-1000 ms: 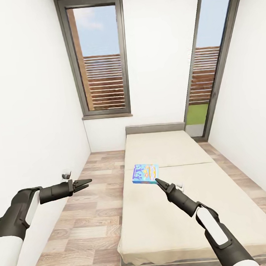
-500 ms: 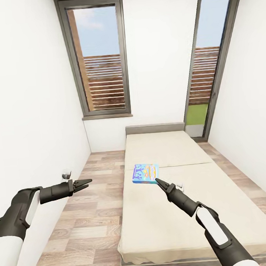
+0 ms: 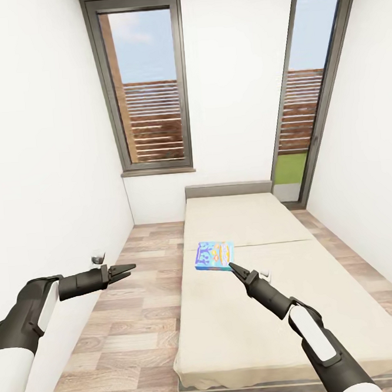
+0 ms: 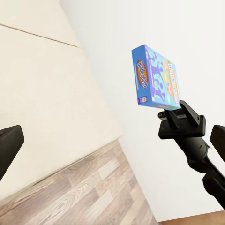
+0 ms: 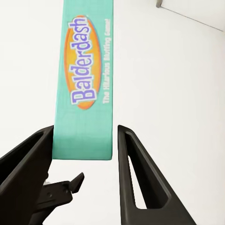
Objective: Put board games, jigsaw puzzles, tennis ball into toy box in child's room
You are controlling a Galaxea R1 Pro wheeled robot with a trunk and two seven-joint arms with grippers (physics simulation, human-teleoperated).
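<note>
— What's the right pincer (image 3: 230, 266) got?
— Its fingers straddle the near edge of the blue board game (image 3: 214, 255), which it holds above the bed (image 3: 253, 327).
— And the left pincer (image 3: 128, 268)?
— Spread over the floor (image 3: 123, 319), empty.

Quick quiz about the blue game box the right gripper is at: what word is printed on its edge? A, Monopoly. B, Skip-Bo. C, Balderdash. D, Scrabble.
C: in the right wrist view the narrow teal edge of the game box reads "Balderdash" in an orange oval, between the fingers of the right gripper.
</note>
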